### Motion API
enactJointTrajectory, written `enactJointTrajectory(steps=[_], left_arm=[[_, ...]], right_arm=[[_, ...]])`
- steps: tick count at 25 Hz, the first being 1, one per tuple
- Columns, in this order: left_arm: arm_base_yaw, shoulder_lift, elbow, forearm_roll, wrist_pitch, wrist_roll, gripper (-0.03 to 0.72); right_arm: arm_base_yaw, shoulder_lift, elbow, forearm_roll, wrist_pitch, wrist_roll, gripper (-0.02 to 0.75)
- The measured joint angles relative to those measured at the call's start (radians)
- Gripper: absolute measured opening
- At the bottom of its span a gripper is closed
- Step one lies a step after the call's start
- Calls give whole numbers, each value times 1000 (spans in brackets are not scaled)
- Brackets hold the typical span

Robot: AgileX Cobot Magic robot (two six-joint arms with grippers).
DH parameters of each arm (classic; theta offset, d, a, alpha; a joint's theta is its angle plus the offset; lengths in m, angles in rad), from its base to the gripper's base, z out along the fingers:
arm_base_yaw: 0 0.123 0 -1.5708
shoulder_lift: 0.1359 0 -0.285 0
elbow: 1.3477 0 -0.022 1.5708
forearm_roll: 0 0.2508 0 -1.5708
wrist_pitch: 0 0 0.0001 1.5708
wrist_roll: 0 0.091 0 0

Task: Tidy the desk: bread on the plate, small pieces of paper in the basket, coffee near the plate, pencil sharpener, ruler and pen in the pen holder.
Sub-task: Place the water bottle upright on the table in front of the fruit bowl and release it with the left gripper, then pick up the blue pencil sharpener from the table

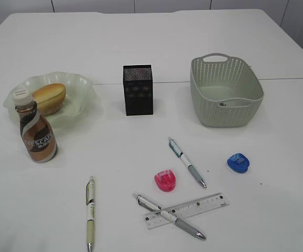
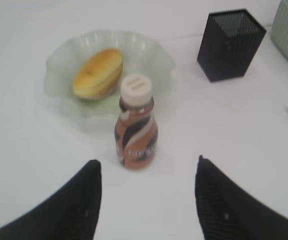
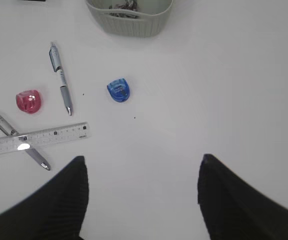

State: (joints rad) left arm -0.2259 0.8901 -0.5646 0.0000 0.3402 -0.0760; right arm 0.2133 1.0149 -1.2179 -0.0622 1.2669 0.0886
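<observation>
Both grippers, left (image 2: 147, 200) and right (image 3: 143, 197), wide open, empty.

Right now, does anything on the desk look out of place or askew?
Nothing is spilled or damaged. What stands out is loose stationery in front of the pen holder: three pens, a pink sharpener and a blue sharpener. One pen lies crossed over the ruler.
</observation>
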Motion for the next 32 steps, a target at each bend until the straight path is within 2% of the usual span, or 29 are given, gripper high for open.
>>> enactJointTrajectory(steps=[4, 9, 15, 21, 32], left_arm=[[0, -86, -53, 0, 299, 0, 396], [0, -106, -88, -23, 487, 0, 391], [0, -106, -90, -59, 509, 0, 391], [0, -106, -90, -59, 572, 0, 390], [0, -106, -90, -59, 613, 0, 389]], right_arm=[[0, 108, 0, 54, 0, 37, 505], [0, 275, 0, 75, -11, 10, 504], [0, 493, 0, 87, -38, -89, 504], [0, 622, 0, 114, -181, -109, 505], [0, 848, -108, 157, -302, -298, 504]])
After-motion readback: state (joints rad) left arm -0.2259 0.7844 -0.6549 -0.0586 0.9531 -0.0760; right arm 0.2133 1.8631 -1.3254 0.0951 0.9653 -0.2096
